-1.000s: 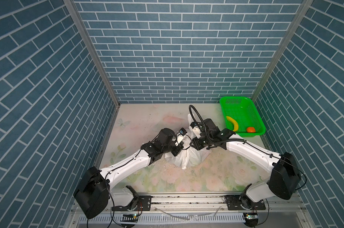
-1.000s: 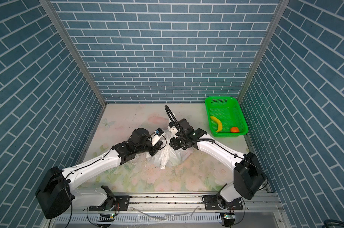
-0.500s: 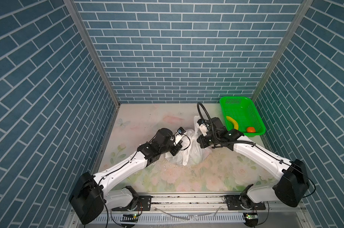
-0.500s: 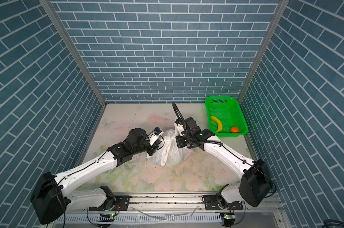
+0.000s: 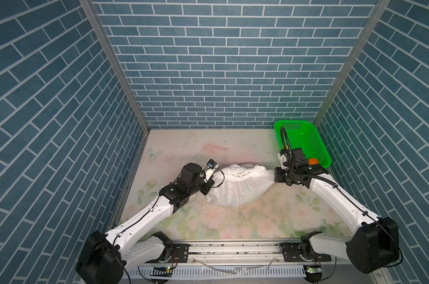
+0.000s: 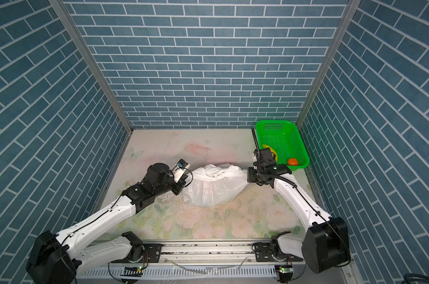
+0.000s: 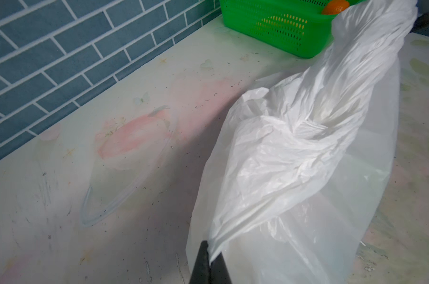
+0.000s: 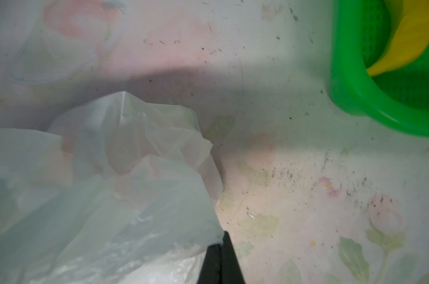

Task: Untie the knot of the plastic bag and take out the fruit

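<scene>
Noted left gripper [image 5: 206,189] farthest from the green basket [image 5: 318,142], out on the floral tabletop [image 5: 208,147]. Found its jaws pressed together on a pinch of film at the end of the plastic bag [image 5: 238,189] that lies farthest from the basket; confirmed in the left wrist view, with the film gathered to a point right at the dark fingertips [image 7: 209,248].

Found the bag strung between both claws in both top views, lying on the tabletop short of the basket and not touching it. Logged its upper edge bunched and twisted into a white band running toward the basket, and its belly sagging below onto the tabletop. Could not make out any contents through the film.

Noted right gripper [image 5: 275,175] just beside the basket's near corner, jaws closed flat on the basket-side end of the bag. Checked in the right wrist view: film drawn up to the tips [image 8: 220,242].

Counted inside the basket an orange tangerine [image 6: 293,161] at the near wall and a yellow fruit [image 8: 410,37] partly hidden behind the right arm.
</scene>
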Controlling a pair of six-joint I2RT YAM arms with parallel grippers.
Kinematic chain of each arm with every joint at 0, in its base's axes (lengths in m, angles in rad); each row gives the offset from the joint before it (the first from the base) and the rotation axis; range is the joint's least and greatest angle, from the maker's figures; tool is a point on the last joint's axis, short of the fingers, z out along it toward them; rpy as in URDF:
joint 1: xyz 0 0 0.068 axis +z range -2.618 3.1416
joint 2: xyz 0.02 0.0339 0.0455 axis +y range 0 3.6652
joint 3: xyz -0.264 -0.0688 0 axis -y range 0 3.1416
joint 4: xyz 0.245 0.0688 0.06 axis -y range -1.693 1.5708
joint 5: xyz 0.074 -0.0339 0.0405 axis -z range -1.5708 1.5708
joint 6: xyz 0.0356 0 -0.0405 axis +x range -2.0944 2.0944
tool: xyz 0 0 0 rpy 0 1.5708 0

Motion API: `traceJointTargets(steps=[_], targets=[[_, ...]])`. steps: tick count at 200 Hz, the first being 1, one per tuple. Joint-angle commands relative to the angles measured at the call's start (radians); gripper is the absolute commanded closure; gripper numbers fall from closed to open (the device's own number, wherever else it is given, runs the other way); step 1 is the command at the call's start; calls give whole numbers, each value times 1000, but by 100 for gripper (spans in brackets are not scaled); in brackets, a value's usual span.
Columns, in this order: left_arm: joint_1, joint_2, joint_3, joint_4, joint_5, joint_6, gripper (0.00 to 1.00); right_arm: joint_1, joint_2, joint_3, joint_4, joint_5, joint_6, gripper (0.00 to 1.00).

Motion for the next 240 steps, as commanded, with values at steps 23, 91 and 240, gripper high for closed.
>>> traceJointTargets(steps=[23, 91, 240], targets=[[14, -1, 2, -12, 11, -13, 100, -9, -10, 3, -27, -49, -21, 100], [14, 38, 130, -9, 41, 4, 100, 31, -144, 97, -62, -142, -180, 34], [13, 43, 152, -20, 51, -17, 100, 263, 34, 123, 335, 334, -296, 34]])
